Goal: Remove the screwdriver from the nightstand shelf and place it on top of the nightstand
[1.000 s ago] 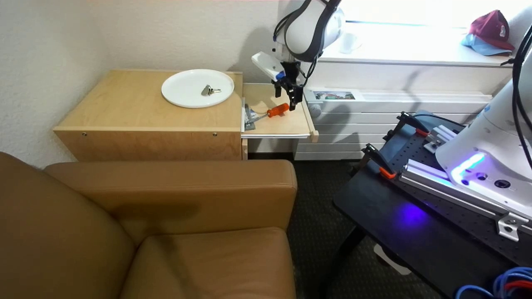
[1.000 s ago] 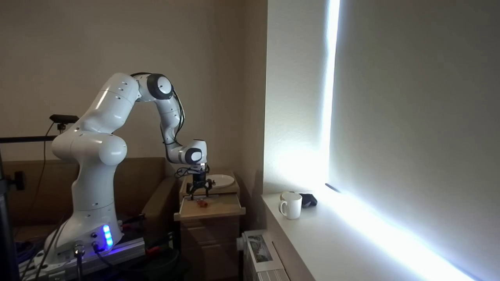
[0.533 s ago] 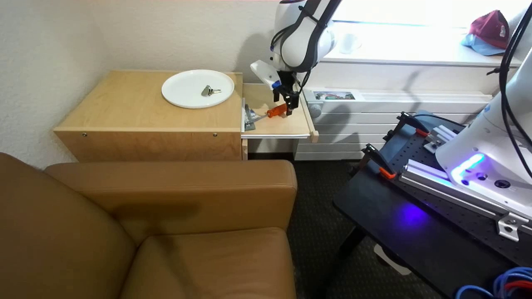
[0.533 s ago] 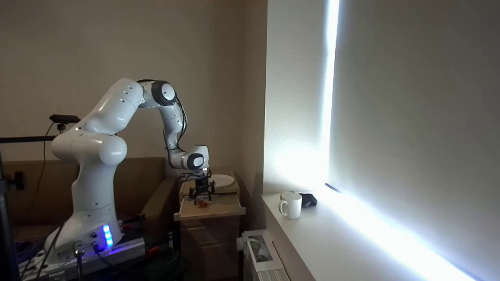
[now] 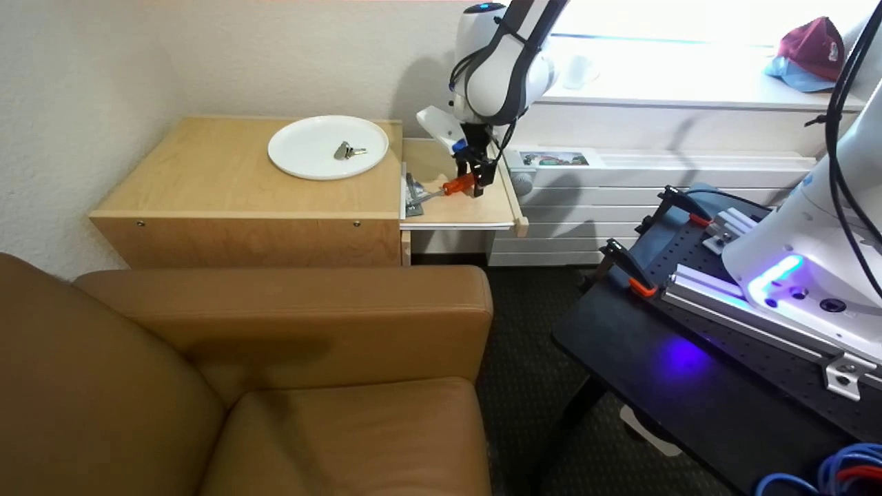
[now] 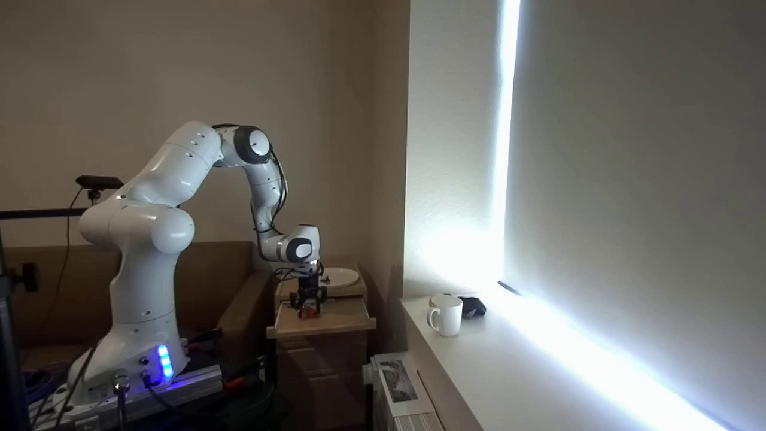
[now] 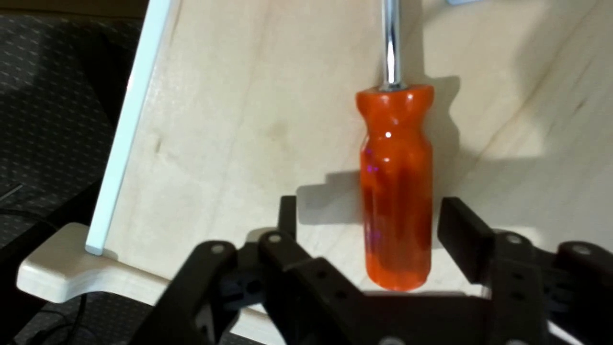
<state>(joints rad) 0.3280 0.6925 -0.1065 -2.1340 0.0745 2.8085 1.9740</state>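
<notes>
Screwdriver [image 7: 396, 143] straddled! The Robotiq gripper [image 7: 369, 214] has just descended, fingers [image 7: 462, 239] spread left and right of the orange handle [image 7: 397, 201]; we reckon grasping can begin.

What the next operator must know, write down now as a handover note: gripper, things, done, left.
Gripper: open, fingers on either side of the screwdriver at its handle; the wrist view shows a gap on each side.
Screwdriver: lying on the pulled-out nightstand shelf, shaft toward the nightstand; grey metal items near its tip, contact unclear.
Nightstand top: holds a white plate with keys on it.
Done: fingers lined up at the handle.
Left: grip, lift, set it on the nightstand top, probably best beside the plate.
</notes>
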